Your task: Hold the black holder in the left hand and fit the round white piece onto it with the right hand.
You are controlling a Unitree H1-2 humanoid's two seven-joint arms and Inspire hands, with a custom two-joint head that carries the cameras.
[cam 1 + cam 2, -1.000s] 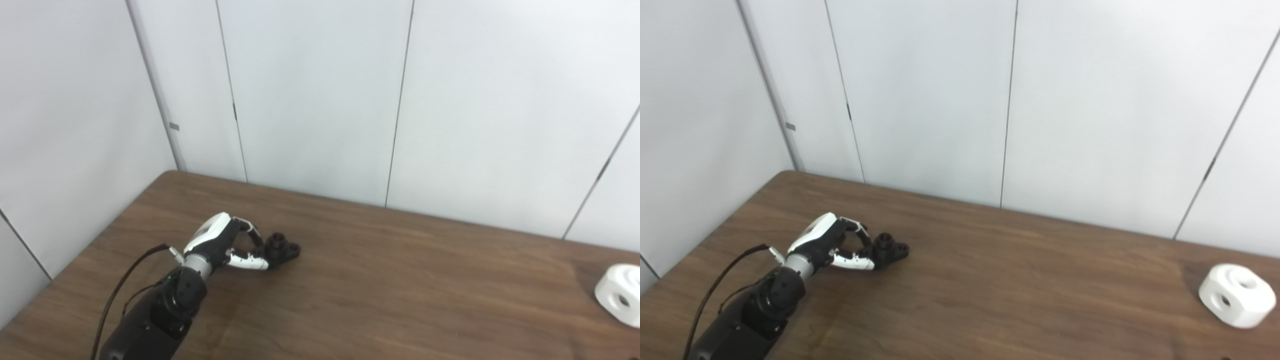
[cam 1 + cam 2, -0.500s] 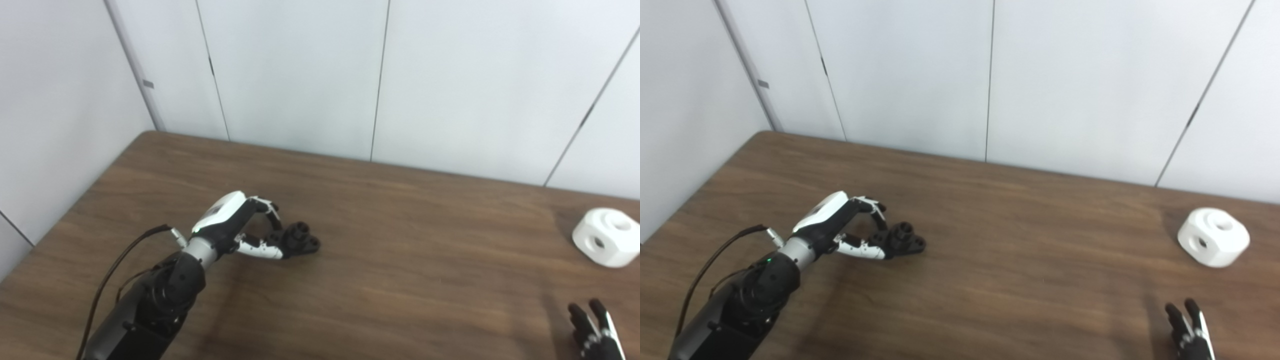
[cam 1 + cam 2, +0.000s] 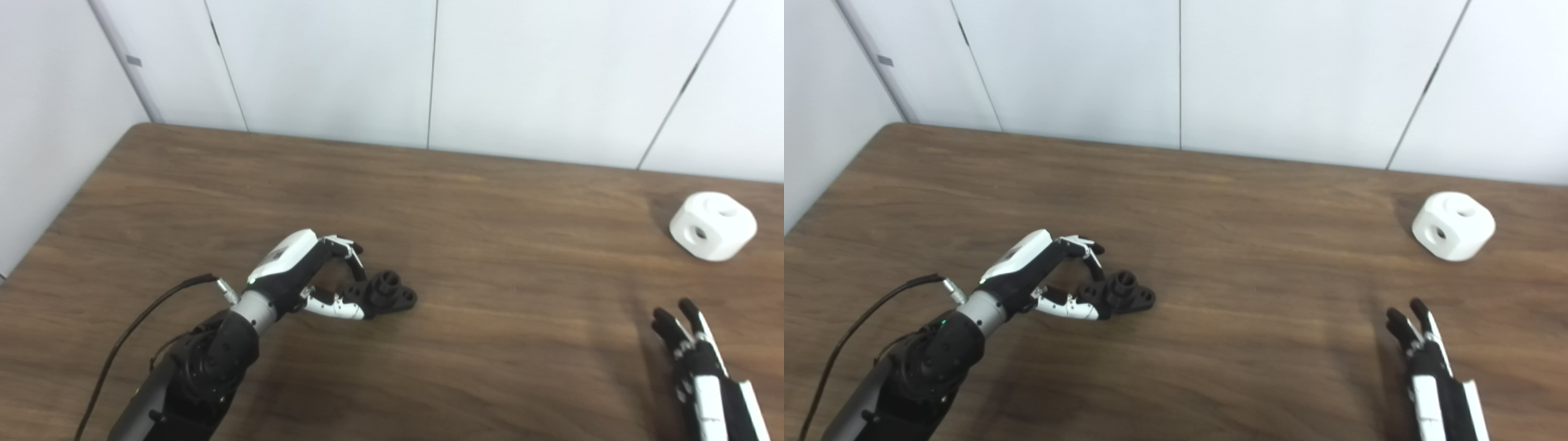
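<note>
Brown wooden table [image 3: 490,318] stood against white wall panels. Left hand [image 3: 306,275] had fingers and thumb pinched on the black holder [image 3: 386,295], which rested on the wood. Right hand [image 3: 704,367] lay empty with fingers extended; round white piece [image 3: 712,226] sat well beyond it, near the table's far edge.

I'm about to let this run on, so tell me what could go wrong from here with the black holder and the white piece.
The left hand pinches only one end of the black holder, which lies on the table; lifting could let it pivot or slip. The white piece sits near the table's far edge, beyond the open right hand, so a clumsy reach might nudge it off.
</note>
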